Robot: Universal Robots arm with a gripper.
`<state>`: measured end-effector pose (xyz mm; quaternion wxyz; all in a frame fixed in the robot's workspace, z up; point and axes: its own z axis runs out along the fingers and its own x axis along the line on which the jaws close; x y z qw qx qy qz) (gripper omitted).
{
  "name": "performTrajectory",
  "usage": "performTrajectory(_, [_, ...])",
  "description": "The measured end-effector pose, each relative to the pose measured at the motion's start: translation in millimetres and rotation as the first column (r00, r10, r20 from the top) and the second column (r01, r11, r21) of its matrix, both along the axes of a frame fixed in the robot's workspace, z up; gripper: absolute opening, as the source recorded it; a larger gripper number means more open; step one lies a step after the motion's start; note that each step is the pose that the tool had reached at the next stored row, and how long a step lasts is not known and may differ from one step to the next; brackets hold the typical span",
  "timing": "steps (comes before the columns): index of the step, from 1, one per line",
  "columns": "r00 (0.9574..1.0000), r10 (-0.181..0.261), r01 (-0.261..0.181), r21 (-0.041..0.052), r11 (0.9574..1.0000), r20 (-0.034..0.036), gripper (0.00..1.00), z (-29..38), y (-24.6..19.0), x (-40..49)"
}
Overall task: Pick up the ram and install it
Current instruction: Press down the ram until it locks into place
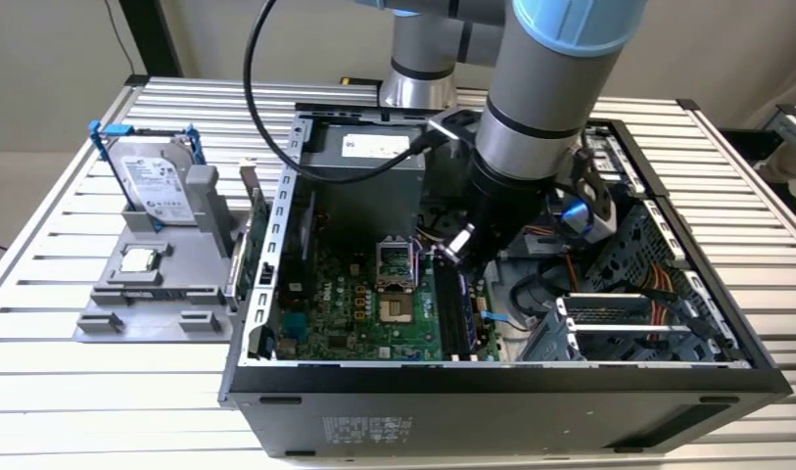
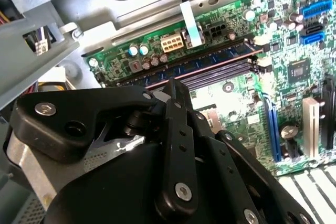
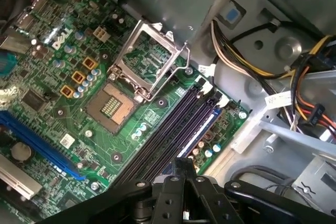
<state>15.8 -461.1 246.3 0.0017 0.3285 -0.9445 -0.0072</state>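
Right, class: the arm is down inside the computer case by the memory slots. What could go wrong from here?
The ram lies along a slot under the gripper; if misaligned, pressing could bend it or strain the motherboard. The open processor socket beside the slots could be damaged by a slip. Nearby cables might snag the arm.

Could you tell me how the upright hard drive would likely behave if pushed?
The hard drive looks rigid and probably dense for its size, being a metal box. Standing on edge in the gray stand, it might tip.
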Motion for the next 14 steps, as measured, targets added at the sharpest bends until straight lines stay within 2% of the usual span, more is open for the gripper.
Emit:
performTrajectory(4, [0.9991, 0.043, -0.043, 0.0001, 0.9991, 0.0, 0.0, 0.0, 0.0, 0.4])
performTrajectory(8, [0.9962, 0.087, -0.087, 0.0001, 0.9962, 0.0, 0.0, 0.0, 0.0, 0.7])
performTrajectory(14, [0.9869, 0.161, -0.161, 0.0007, 0.9869, 0.0002, 0.0, -0.1, 0.0, 0.7])
